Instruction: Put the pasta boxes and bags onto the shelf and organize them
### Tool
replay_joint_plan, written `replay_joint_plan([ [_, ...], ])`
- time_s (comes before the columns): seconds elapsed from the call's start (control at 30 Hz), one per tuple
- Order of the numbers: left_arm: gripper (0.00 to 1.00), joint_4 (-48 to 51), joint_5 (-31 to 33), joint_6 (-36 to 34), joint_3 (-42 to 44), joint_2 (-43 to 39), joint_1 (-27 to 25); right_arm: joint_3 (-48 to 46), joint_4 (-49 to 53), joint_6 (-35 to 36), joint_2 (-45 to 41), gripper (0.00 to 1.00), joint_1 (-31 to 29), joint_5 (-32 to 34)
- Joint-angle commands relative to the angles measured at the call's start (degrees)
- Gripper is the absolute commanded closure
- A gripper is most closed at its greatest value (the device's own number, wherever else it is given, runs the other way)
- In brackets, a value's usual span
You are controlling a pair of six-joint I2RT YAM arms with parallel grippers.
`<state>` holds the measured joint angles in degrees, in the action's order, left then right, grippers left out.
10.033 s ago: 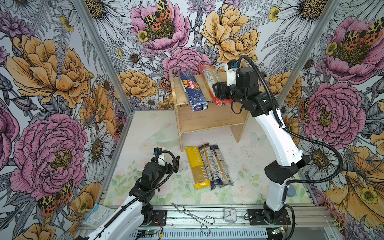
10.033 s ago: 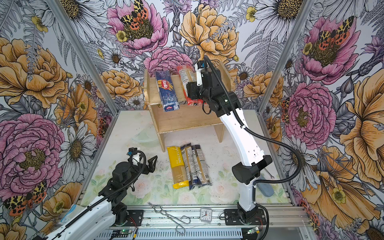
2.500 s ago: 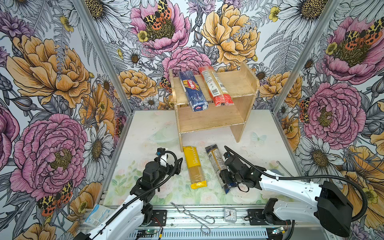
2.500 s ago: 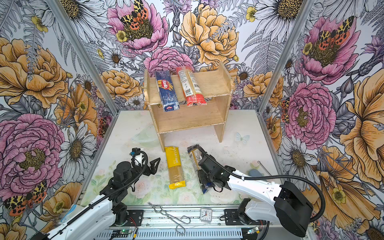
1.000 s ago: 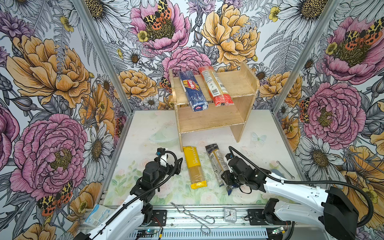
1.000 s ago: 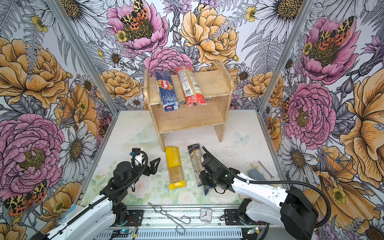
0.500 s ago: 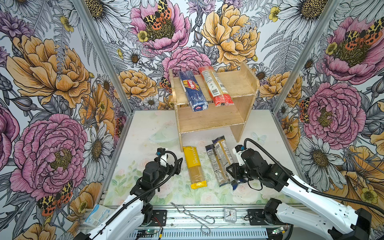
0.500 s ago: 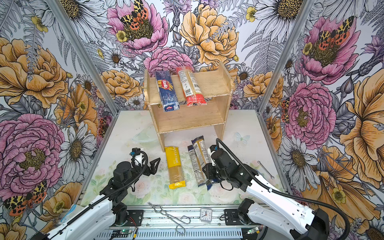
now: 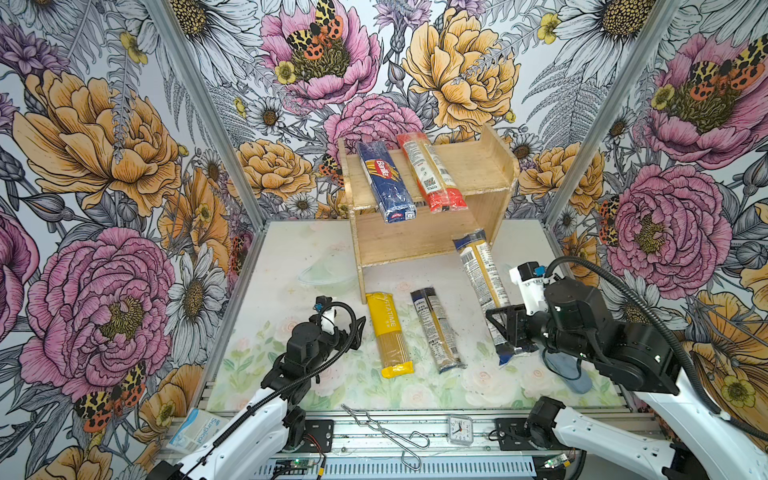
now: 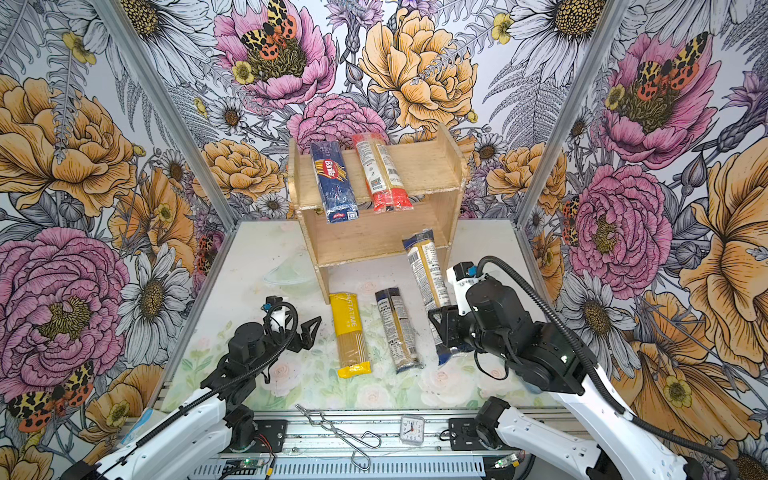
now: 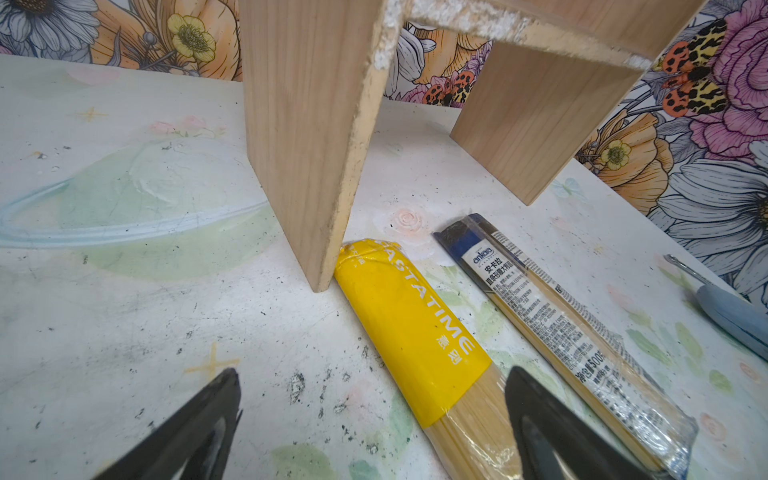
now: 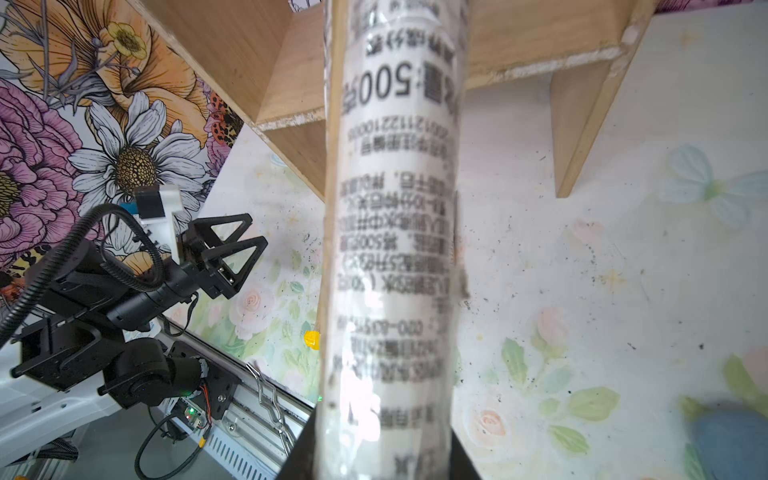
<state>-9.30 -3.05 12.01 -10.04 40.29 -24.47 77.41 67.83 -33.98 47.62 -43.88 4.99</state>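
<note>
1. Right gripper point(image 9: 505, 329): I read the jaws as clamped on the near, dark-ended part of a clear spaghetti pack point(image 9: 483, 272). The pack juts forward from the jaws, clear of the table point(image 9: 291, 257), with its far dark-blue end toward the shelf point(image 9: 469, 166). In both top views that far end overlaps the front right corner of the lower board. I cannot tell whether it touches the wood. In the right wrist view the pack point(image 12: 390, 232) fills the middle and that corner shows to its right.

2. Left gripper point(image 9: 352, 330): jaws spread wide and holding nothing, low over the table, just left of the yellow pack point(image 9: 388, 332).

3. On the top board, the Barilla box point(image 9: 388, 183) and the red-ended pack point(image 9: 430, 174) lie side by side, their near ends overhanging the front edge. The right half of that board is bare.

4. On the table, the yellow pack has its far end touching the foot of the shelf's left side panel. A second clear pack point(image 9: 436, 330) lies beside it, apart from the held one.

5. Obstructions: the shelf's right side panel stands just beside the held pack's far end.
</note>
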Motion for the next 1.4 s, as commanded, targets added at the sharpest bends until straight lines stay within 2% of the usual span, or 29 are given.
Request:
replay_joint_plan([
  [0.0,0.01,-1.33,0.18,-0.83,0.2,-0.03,0.04,8.95,-1.42,4.47,1.45,1.0,0.39,6.17],
  [0.4,0.01,-1.13,-0.14,-0.6,0.37,-0.79,-0.03,32.44,0.72,15.79,14.07,1.0,0.53,17.45],
  [0.67,0.01,0.27,1.19,-0.3,1.39,-4.63,0.03,46.27,0.62,22.3,23.64,1.0,0.89,21.16],
  [0.97,0.01,0.0,1.16,-0.49,1.47,-4.53,0.32,54.08,0.63,26.39,31.86,1.0,4.53,20.31],
  [1.37,0.01,-0.3,0.77,-0.62,1.08,-2.87,0.39,63.53,0.63,26.81,40.93,1.0,17.13,9.5],
])
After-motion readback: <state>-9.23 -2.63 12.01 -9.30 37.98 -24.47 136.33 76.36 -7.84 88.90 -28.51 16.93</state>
